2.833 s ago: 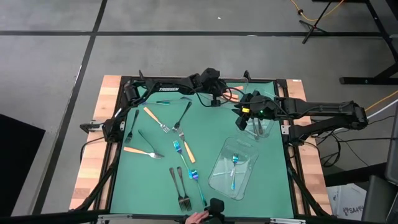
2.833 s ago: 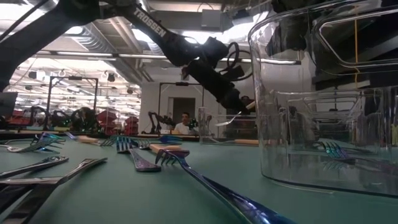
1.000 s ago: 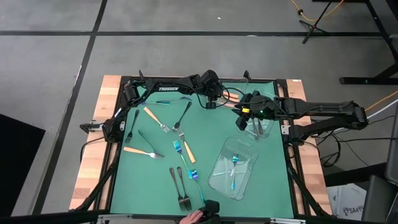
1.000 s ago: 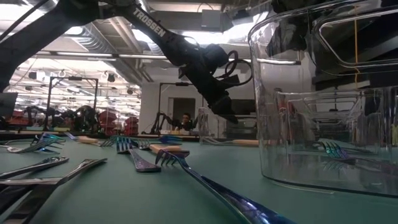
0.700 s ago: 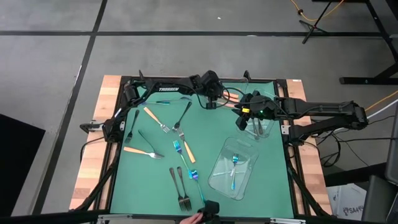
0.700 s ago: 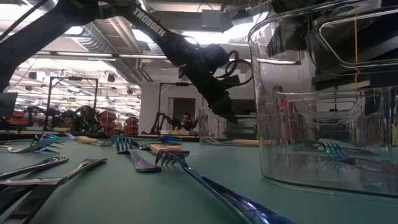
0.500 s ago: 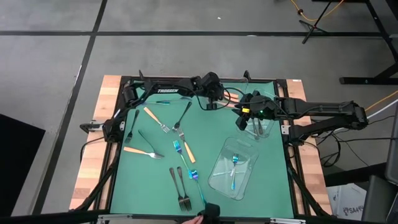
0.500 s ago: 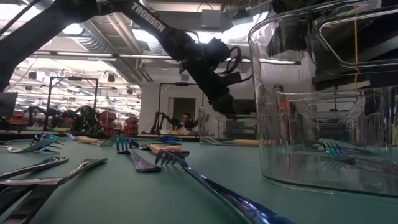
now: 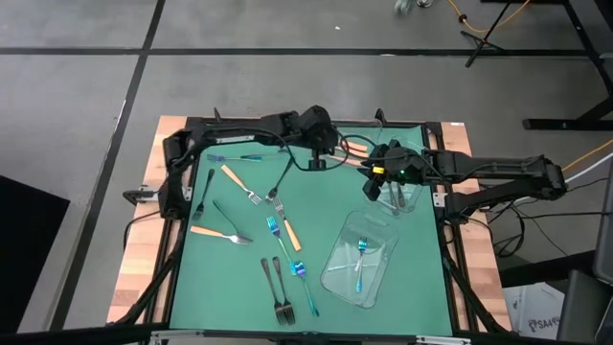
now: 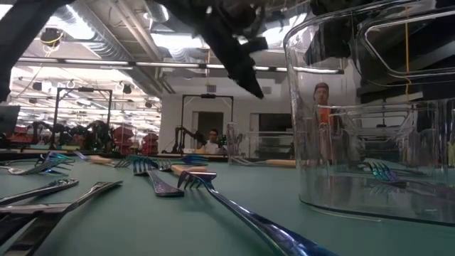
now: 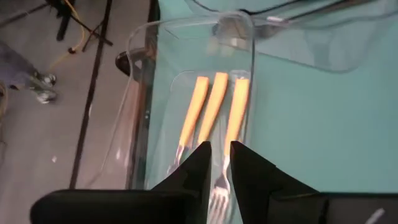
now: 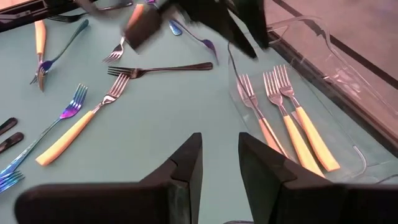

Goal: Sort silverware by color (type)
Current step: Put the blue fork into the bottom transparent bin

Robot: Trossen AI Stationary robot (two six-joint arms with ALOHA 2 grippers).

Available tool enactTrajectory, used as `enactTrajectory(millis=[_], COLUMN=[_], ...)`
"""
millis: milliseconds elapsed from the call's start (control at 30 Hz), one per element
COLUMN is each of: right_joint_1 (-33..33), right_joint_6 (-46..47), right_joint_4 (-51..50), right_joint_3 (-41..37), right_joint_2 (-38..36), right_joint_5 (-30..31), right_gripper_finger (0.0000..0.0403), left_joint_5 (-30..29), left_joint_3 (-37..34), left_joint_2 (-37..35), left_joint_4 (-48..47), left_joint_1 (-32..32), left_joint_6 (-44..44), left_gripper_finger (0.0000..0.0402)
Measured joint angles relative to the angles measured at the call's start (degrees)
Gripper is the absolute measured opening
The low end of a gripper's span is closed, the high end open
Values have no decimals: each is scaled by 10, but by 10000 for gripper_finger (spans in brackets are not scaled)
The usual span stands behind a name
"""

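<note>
Since the earlier frames the left gripper [image 9: 316,158] has risen from low over the far tray [image 11: 140,99] and drawn back toward the table centre, and its jaws have widened slightly to a slim empty gap. Three orange-handled forks [image 11: 214,118] lie side by side in that far-edge tray, one blue-teal fork lies in the near-right tray [image 9: 337,278], and the remaining orange, dark and iridescent forks [image 9: 270,230] are scattered on the green mat [image 9: 230,287]. Right gripper [image 9: 374,184] hovers beside a third clear tray [image 9: 410,198] at the right edge, jaws partly spread and holding nothing.
</note>
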Motion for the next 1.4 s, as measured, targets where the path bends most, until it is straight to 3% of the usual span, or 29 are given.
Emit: enactTrajectory(millis=[300,533,700,1067,1400], right_joint_1=[0,0,0,0,0], right_joint_6=[0,0,0,0,0], right_joint_4=[0,0,0,0,0], right_joint_3=[0,0,0,0,0], right_joint_2=[0,0,0,0,0], right_joint_5=[0,0,0,0,0], right_gripper_finger=[92,92,92,92,92], left_joint_5=[4,12,58,60,59], left_joint_3=[0,-6,-74,-248,-325], left_joint_2=[-85,-97,-96,-96,-96], left_joint_4=[-162,-259,-232,-118,-57], left_joint_1=[28,75,106,169,193], left_joint_6=[-60,-93,-90,-88,-66], left_gripper_finger=[53,53,53,53,53])
